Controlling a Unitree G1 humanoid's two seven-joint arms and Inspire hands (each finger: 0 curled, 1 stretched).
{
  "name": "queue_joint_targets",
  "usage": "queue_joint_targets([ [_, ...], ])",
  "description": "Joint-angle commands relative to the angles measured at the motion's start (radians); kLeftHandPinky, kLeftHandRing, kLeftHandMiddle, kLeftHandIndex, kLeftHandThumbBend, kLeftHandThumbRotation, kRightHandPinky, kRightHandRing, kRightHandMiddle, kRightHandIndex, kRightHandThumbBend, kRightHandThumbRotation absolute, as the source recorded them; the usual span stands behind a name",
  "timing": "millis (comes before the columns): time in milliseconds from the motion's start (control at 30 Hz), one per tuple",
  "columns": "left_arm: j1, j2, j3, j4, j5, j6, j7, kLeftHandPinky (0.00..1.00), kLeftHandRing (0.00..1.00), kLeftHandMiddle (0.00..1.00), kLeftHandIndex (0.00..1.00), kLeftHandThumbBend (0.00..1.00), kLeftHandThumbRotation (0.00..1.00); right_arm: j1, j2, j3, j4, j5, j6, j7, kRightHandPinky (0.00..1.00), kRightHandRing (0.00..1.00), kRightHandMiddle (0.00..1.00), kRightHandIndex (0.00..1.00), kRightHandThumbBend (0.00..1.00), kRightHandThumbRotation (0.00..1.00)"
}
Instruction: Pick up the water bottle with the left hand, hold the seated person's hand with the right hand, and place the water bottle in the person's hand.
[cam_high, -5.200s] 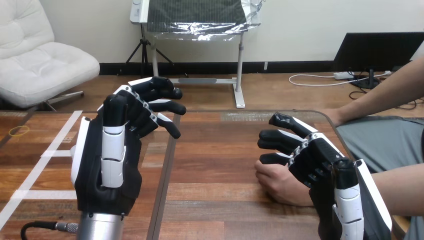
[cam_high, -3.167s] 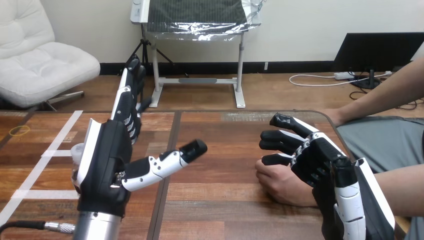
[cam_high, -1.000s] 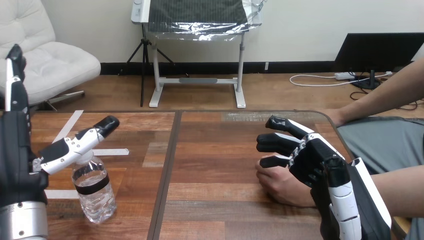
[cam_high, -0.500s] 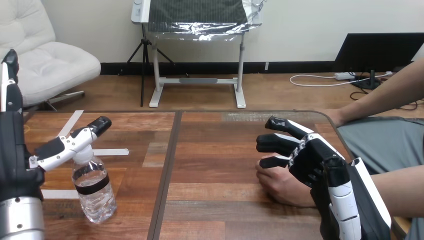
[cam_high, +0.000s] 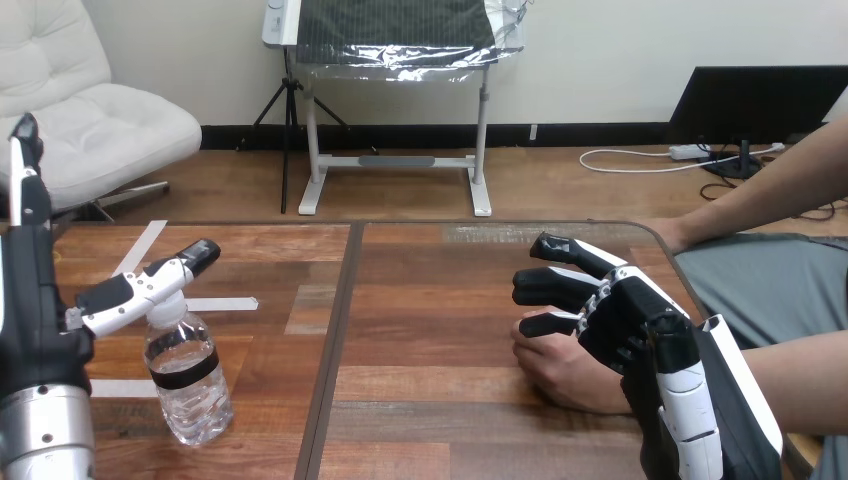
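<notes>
**Bottle upright by the open left robot hand, right robot hand over the person's hand**

The wooden table (cam_high: 430, 300) runs across the whole scene, with strips of white tape (cam_high: 138, 248) stuck down on its left part. At the right, the right robot hand (cam_high: 640, 325) hovers well above the person's hand (cam_high: 560, 365), which rests on the table as a loose fist. The robot hand does not grip it.

At the left edge, the left robot hand (cam_high: 35, 320) is spread wide and holds nothing. Its fingers (cam_high: 22, 170) point forward, roughly level, and its thumb (cam_high: 150, 285) stretches out to the right.

The bottle (cam_high: 188, 380) stands on its base on the table's near left part, well apart from the person's hand. Its long axis is vertical and its neck points straight up. It sits just to the right of the left robot hand's palm, with its top right under the outstretched thumb. I cannot tell whether thumb and cap touch. The bottle is clear, with a dark band round its middle.
</notes>
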Motion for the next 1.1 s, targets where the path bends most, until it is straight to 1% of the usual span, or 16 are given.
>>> queue_joint_targets([
  [0, -0.089, 0.022, -0.015, 0.08, -0.015, -0.019, 0.0, 1.0, 1.0, 1.0, 1.0, 1.0, 0.05, -0.055, -0.007, -0.011, -0.044, 0.009, -0.001, 0.001, 0.65, 0.74, 0.74, 0.8, 0.64, 1.0],
  [267, -0.126, 0.033, -0.015, 0.187, -0.029, -0.024, -0.006, 1.0, 1.0, 1.0, 1.0, 0.99, 0.03, -0.057, -0.01, -0.014, -0.045, 0.014, -0.001, 0.004, 0.65, 0.74, 0.74, 0.8, 0.64, 1.0],
  [333, -0.133, 0.037, -0.016, 0.21, -0.026, -0.027, -0.004, 1.0, 1.0, 1.0, 1.0, 0.98, 0.04, -0.059, -0.01, -0.015, -0.044, 0.016, -0.002, 0.005, 0.65, 0.74, 0.74, 0.8, 0.63, 1.0],
  [433, -0.15, 0.042, -0.015, 0.262, -0.036, -0.044, -0.007, 1.0, 1.0, 1.0, 1.0, 0.97, 0.06, -0.061, -0.011, -0.016, -0.041, 0.02, -0.005, 0.008, 0.65, 0.74, 0.74, 0.8, 0.63, 1.0],
  [567, -0.179, 0.049, -0.01, 0.348, -0.058, -0.083, -0.015, 1.0, 1.0, 1.0, 1.0, 0.98, 0.07, -0.061, -0.013, -0.019, -0.04, 0.023, -0.004, 0.011, 0.65, 0.74, 0.74, 0.8, 0.64, 1.0],
  [733, -0.209, 0.063, -0.012, 0.44, -0.059, -0.126, -0.01, 0.99, 1.0, 1.0, 1.0, 1.0, 0.1, -0.061, -0.012, -0.021, -0.04, 0.026, 0.0, 0.014, 0.64, 0.74, 0.74, 0.8, 0.64, 1.0],
  [833, -0.226, 0.07, -0.014, 0.486, -0.06, -0.133, -0.013, 0.98, 1.0, 1.0, 1.0, 1.0, 0.12, -0.061, -0.011, -0.022, -0.039, 0.027, -0.001, 0.014, 0.64, 0.74, 0.74, 0.8, 0.65, 1.0],
  [1067, -0.262, 0.075, -0.014, 0.574, -0.092, -0.143, -0.033, 0.97, 1.0, 1.0, 1.0, 1.0, 0.13, -0.06, -0.01, -0.023, -0.044, 0.018, 0.002, 0.011, 0.64, 0.73, 0.74, 0.8, 0.64, 1.0],
])
